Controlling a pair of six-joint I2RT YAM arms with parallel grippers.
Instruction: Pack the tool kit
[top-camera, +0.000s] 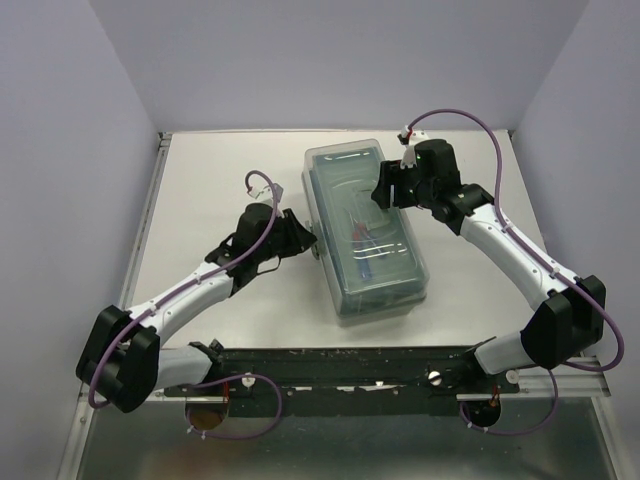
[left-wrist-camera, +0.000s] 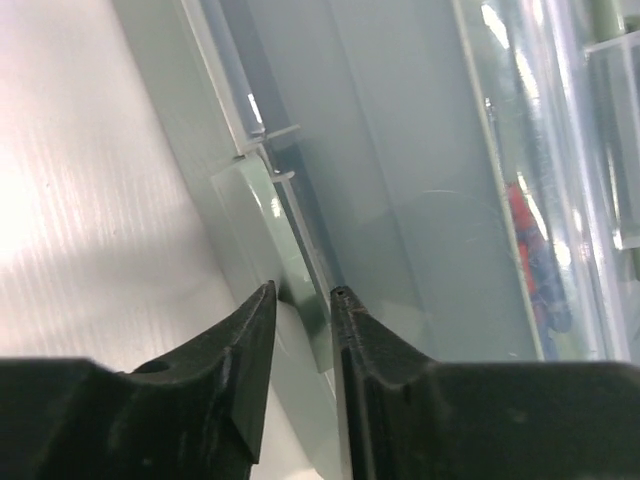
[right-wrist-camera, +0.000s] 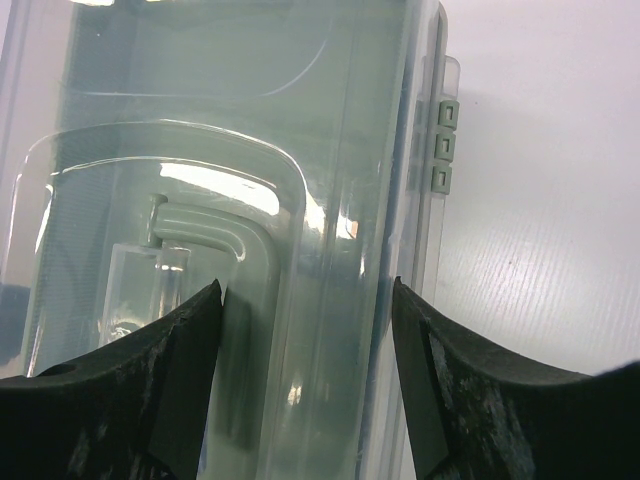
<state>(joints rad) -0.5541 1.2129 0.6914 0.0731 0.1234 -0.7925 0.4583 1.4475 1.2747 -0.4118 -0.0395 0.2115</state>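
Sitting mid-table: tool kit, translucent lid down. Long axis runs far-to-near, near end skewed slightly toward right arm's side. Left gripper low at kit's left long side, fingers narrowly parted either side of latch flap; whether they pinch it, cannot tell. Right gripper above kit's far right part, jaws wide apart, most likely gripping kit's wall; sage handle shows by its left finger. Red-and-blue tool visible through lid.
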